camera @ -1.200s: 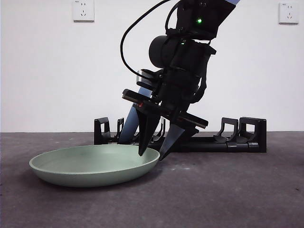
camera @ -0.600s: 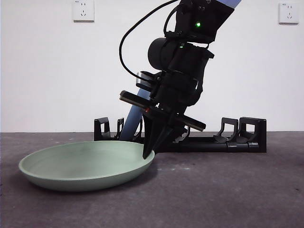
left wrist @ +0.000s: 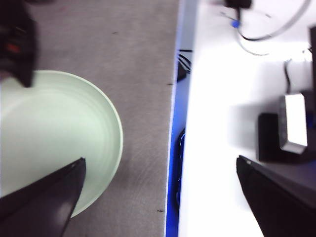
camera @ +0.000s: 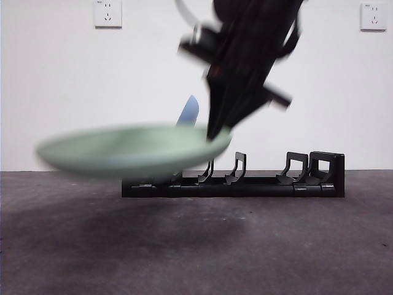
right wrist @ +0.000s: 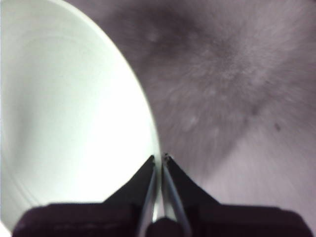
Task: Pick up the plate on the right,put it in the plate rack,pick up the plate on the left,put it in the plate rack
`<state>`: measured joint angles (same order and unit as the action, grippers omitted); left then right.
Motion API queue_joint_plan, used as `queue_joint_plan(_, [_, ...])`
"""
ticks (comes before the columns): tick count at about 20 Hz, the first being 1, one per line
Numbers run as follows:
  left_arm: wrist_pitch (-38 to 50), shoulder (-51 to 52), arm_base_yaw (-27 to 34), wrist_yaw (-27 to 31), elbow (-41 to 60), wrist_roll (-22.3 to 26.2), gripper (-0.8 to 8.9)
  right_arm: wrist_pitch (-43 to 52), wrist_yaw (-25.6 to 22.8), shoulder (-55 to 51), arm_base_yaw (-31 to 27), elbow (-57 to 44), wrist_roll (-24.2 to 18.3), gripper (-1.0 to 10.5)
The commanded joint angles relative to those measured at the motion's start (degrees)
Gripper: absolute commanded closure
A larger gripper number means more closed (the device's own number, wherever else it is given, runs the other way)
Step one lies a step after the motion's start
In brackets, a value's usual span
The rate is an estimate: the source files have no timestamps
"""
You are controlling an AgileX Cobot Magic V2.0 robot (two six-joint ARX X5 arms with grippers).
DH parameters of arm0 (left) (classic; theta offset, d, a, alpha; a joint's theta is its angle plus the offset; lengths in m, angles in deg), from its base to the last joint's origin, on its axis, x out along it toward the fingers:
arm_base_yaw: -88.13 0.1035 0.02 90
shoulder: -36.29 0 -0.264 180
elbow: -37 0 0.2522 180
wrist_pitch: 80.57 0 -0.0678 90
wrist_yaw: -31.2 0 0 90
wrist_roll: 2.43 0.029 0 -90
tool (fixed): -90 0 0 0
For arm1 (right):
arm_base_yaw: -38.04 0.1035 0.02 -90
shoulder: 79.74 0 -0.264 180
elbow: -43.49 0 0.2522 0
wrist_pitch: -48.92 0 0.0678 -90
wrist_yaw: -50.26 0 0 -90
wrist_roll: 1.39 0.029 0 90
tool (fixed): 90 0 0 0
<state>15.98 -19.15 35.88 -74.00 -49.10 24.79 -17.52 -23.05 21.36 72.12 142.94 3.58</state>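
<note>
Front view: my right gripper (camera: 216, 130) is a dark blur coming down from the top edge, its upper part cut off, pinching the rim of one pale green plate (camera: 132, 149). The plate hangs smeared in the air above the table (camera: 276, 246), hiding the left end of the plate rack (camera: 270, 182). A blue shape shows behind the plate, too hidden to identify.

Left wrist view: my left gripper (left wrist: 163, 197) hangs with jaws spread wide, empty, above the green plate (left wrist: 54, 143).

Right wrist view: my jaws (right wrist: 160, 165) clench the plate's (right wrist: 69, 123) thin rim.
</note>
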Motion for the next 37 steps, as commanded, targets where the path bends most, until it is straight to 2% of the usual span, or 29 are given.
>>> queue_joint_plan(1, [2.4,-1.8,-3.9,4.5,0.2,4.6,2.17,-3.6,0.5,-5.1,-1.5,-0.4,-2.4,9.6])
queue_joint_plan(4, [6.6,-5.2,-8.5,15.6,0.2,9.4,2.17,-8.6,0.8,-11.1,-4.0,-0.3,-3.8,9.6])
queue_joint_plan(8, [9.4,-11.5,-13.3,25.8,0.2,13.6,2.17,-11.6,3.8,-16.1,-7.8,-0.3,-4.2,9.6])
queue_joint_plan(11, [10.9,-15.4,-15.5,31.8,0.2,15.4,2.21,-13.4,7.2,-17.7,-9.9,-0.3,-5.2,9.6])
queue_joint_plan(13, [12.3,-16.7,-15.6,33.6,0.2,15.5,2.24,-14.3,7.1,-17.9,-10.3,-0.3,-5.5,9.6])
queue_joint_plan(15, [13.1,-17.5,-15.6,34.4,0.2,15.5,2.81,-15.0,7.2,-18.0,-10.5,-0.3,-5.9,9.6])
queue_joint_plan(19, [13.3,-18.6,-15.6,34.8,0.2,15.4,5.0,-15.3,7.2,-18.1,-10.5,-0.3,-6.3,9.6])
queue_joint_plan(25, [12.9,-18.6,-15.6,34.6,0.2,15.4,6.74,-15.3,7.4,-18.1,-10.5,-0.3,-6.2,9.6])
queue_joint_plan(29, [12.3,-18.6,-15.6,34.2,0.2,15.1,7.03,-15.3,7.4,-18.1,-10.5,-0.3,-6.1,9.6])
queue_joint_plan(37, [11.5,-18.6,-15.7,31.4,0.2,14.8,8.21,-15.2,7.4,-18.1,-10.5,-0.3,-6.1,9.6])
